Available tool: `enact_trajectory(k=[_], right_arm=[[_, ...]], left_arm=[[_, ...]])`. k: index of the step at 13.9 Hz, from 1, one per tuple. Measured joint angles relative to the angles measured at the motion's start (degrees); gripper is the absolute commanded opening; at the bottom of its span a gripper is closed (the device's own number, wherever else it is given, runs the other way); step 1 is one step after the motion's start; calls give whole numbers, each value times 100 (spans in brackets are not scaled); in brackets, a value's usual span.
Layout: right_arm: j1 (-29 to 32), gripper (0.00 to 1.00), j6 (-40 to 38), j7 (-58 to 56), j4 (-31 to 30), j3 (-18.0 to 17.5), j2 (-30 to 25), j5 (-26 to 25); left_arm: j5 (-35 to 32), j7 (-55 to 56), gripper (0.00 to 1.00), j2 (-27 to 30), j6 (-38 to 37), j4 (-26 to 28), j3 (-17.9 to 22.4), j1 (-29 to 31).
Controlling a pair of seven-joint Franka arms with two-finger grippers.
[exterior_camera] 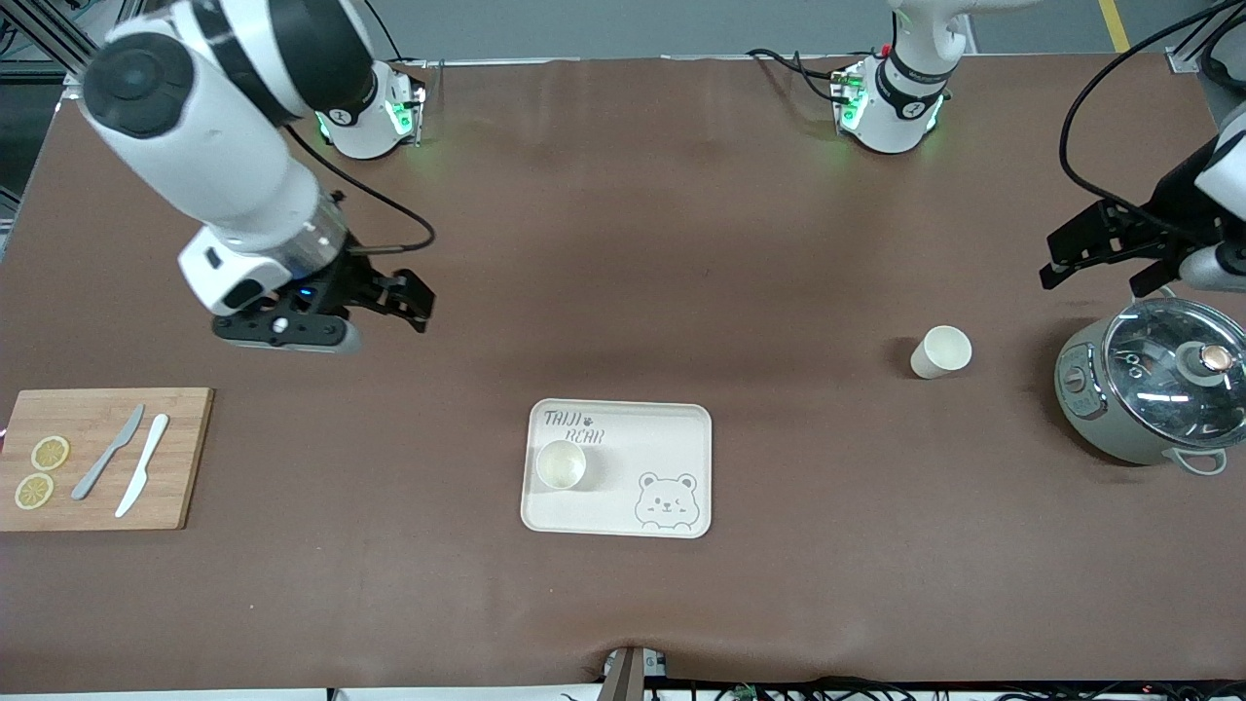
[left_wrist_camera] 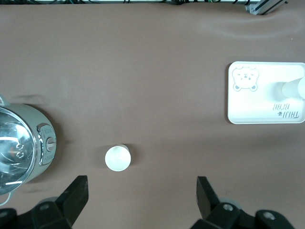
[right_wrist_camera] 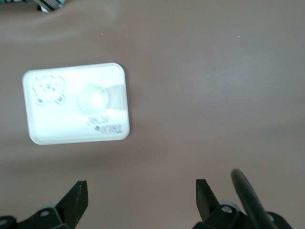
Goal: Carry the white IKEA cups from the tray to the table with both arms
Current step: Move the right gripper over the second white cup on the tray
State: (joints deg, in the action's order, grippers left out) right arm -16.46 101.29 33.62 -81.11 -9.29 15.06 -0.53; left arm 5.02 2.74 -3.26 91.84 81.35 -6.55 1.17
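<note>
both arms (exterior_camera: 209, 146) are glossy white with black joint bands. each tool is black, with blocky fingers (left_wrist_camera: 76, 193); the right tool (exterior_camera: 394, 297) shows a small blue light, and black cables trail along both.

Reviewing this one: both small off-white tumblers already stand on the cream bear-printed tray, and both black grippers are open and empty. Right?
Not quite. Only one small off-white tumbler stands on the cream bear-printed tray; the other tumbler stands on the brown table beside the grey-green pot, as the front view shows. The left gripper and right gripper are indeed open and empty.
</note>
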Motion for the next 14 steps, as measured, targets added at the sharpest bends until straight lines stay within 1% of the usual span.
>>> enact_trajectory(k=[3, 8, 12, 14], right_arm=[[-164, 100, 328, 414, 210, 4, 334, -70], [-304, 100, 503, 629, 750, 30, 1116, -325], [-344, 100, 1205, 879, 901, 42, 1699, -502], [-345, 100, 1359, 887, 978, 66, 1966, -645]], left_arm=[[0, 210, 100, 99, -45, 0, -3, -138], [0, 301, 100, 108, -236, 9, -9, -249], [24, 310, 100, 191, -257, 154, -25, -261], [26, 310, 100, 240, -227, 266, -30, -261]])
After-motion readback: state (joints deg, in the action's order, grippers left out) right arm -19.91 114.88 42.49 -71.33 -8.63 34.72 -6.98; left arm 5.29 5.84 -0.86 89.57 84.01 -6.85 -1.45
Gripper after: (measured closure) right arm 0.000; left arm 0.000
